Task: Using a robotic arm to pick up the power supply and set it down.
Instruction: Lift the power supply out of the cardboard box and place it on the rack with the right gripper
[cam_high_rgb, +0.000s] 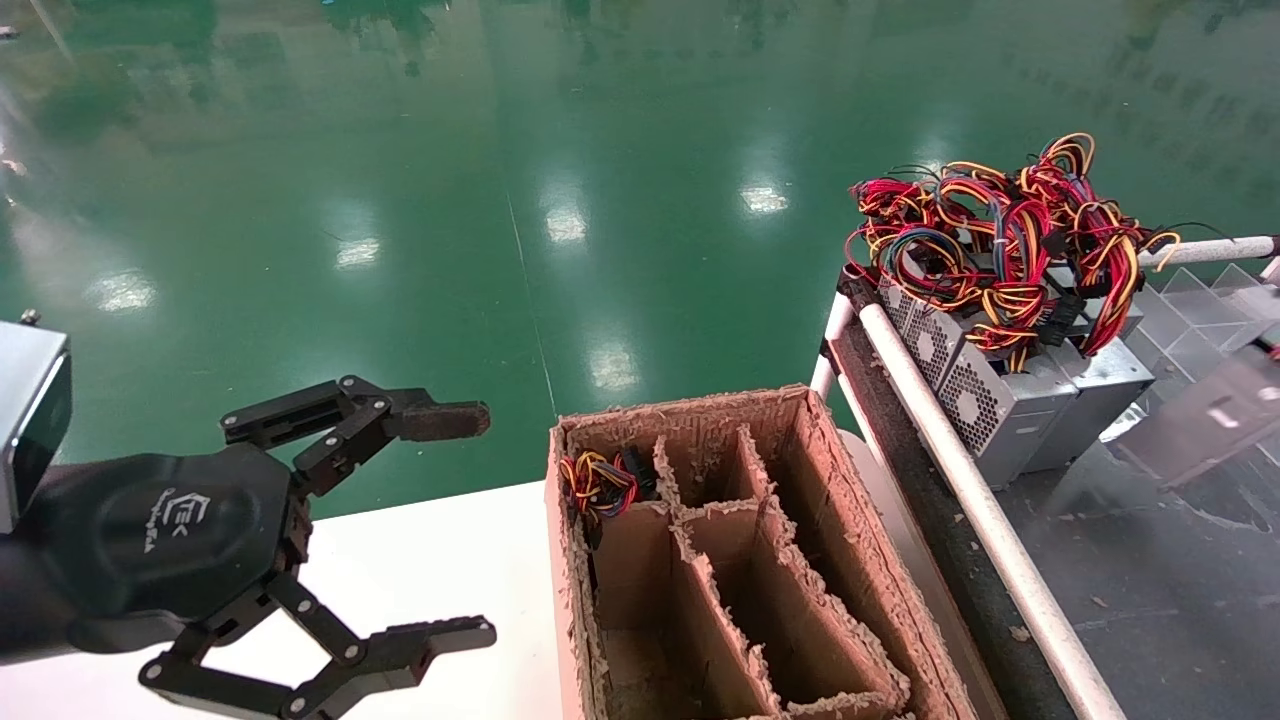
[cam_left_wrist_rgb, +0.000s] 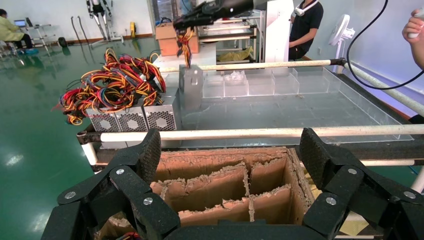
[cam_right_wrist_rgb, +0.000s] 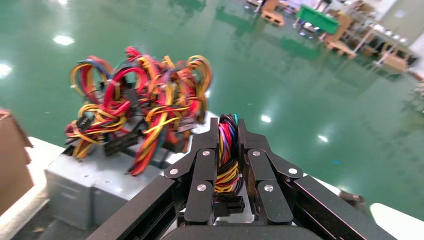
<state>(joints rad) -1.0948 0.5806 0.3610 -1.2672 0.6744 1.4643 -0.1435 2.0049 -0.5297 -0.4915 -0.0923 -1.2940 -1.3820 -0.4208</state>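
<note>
Gripping a bundle of red, yellow and black wires (cam_right_wrist_rgb: 227, 150), the right gripper (cam_right_wrist_rgb: 228, 165) has its fingers closed on the cable tail of one power supply (cam_left_wrist_rgb: 191, 86). The left wrist view shows this grey box hanging from the gripper above the clear-walled tray (cam_left_wrist_rgb: 350, 95), just beside the row of other power supplies (cam_high_rgb: 1000, 390) at the tray's left end. The head view shows the lifted unit, blurred, at its right edge, but not the right gripper.

The left gripper (cam_high_rgb: 440, 525) hovers over the white table (cam_high_rgb: 450, 560) to the left of the cardboard box (cam_high_rgb: 870, 640), fingers spread wide and holding nothing. The box is split by torn dividers into compartments; the far-left one already holds a unit, of which only the wires (cam_high_rgb: 600, 485) show.

The step in hand appears to be setting the unit down in the tray, beside the row. Because the unit hangs by its wires alone, it is likely to swing, so the move should be slow and level. The unit should be lowered upright onto the tray floor beside the other power supplies. Release should come only once the case rests on the bottom.
</note>
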